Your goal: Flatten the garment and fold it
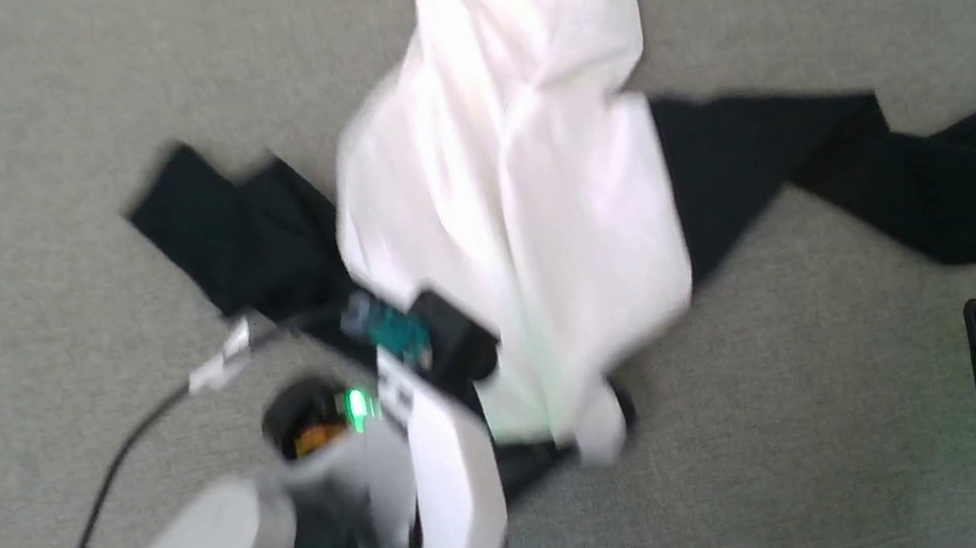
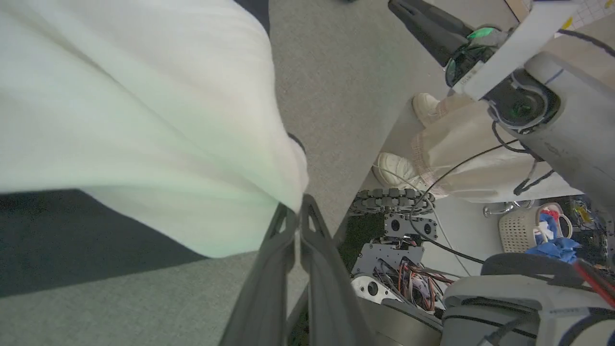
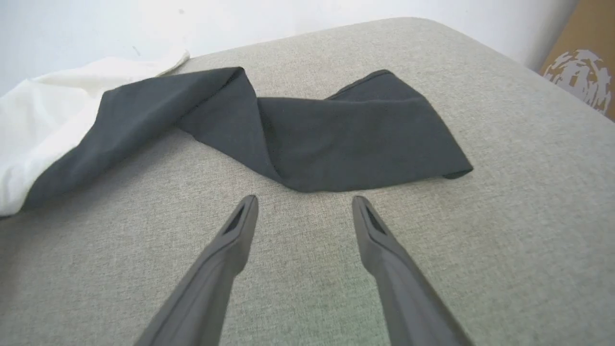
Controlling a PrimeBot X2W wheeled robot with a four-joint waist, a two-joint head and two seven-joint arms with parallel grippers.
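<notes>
The right pincer (image 3: 303,204) hangs over the grey cloth-covered surface (image 3: 519,206), its two dark fingers (image 3: 230,240) spread wide with nothing between them. Just beyond the fingertips lies the shirt (image 3: 144,110). Its black sleeve (image 3: 346,139) is twisted once and leads toward the far left edge, where the white body (image 3: 43,115) bunches. A brown box (image 3: 584,72) stands past the far right corner.

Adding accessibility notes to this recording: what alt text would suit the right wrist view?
The garment lies on a grey fabric surface, its black sleeve twisted and folded over itself mid-frame, its white body bunched at the left edge. The right gripper holds its two dark fingers apart, tips just short of the sleeve.
</notes>
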